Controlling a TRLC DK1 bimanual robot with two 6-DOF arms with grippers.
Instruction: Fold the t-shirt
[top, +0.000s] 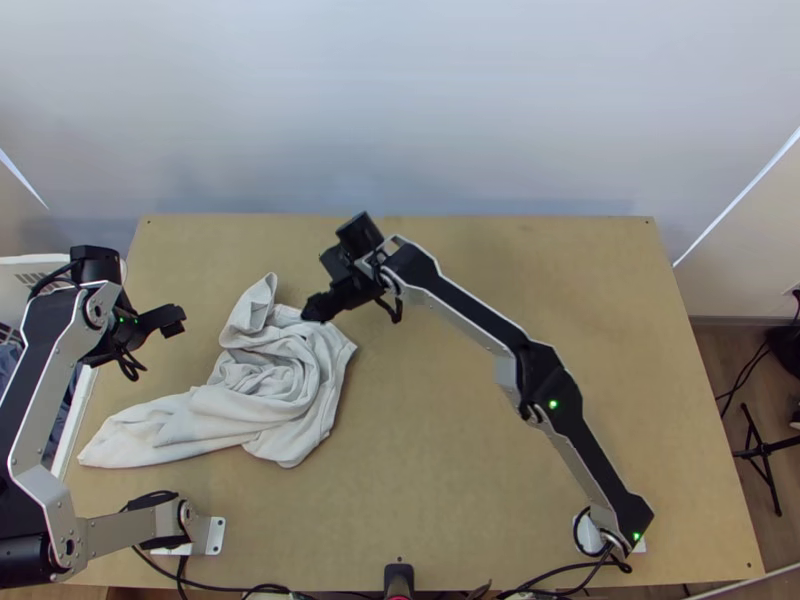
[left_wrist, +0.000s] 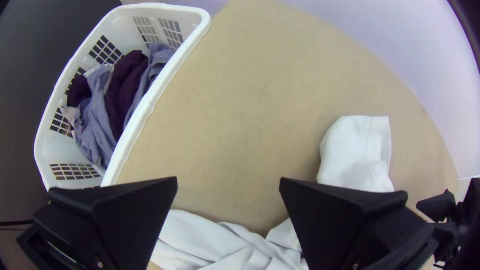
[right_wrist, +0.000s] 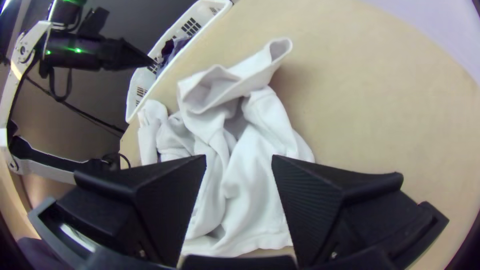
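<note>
1. The left gripper (top: 178, 320) has its two fingers spread wide apart, released. In the left wrist view, part of the shirt shows past the fingers and in the gap between them; whether either finger touches it, I cannot tell.
2. The right gripper (top: 312, 308) is also released, its fingers well parted. White cloth shows between and beyond them in the right wrist view. Contact with the cloth cannot be made out.
3. The left arm (top: 35, 360) bends up along the table's left side, its gripper near the left edge, pointing inward, to the left of the shirt's upper part.
4. The right arm (top: 480, 315) stretches diagonally from its lower-right base across the middle, ending at the shirt's upper right side in the top view.
5. The white t-shirt (top: 305, 375) lies bunched on the left half of the table (top: 450, 480). Folds curl around its middle, one flap sticks up toward the far edge, and a long, flatter part runs out to the lower left.
6. That flatter part ends near the table's left edge. Tabletop extends from the shirt's right side to the right edge, beneath the right arm, and also between the shirt and the far edge.
7. A white basket (left_wrist: 145, 107) holding purple and blue-grey clothes (left_wrist: 97, 120) stands beside the left edge.
</note>
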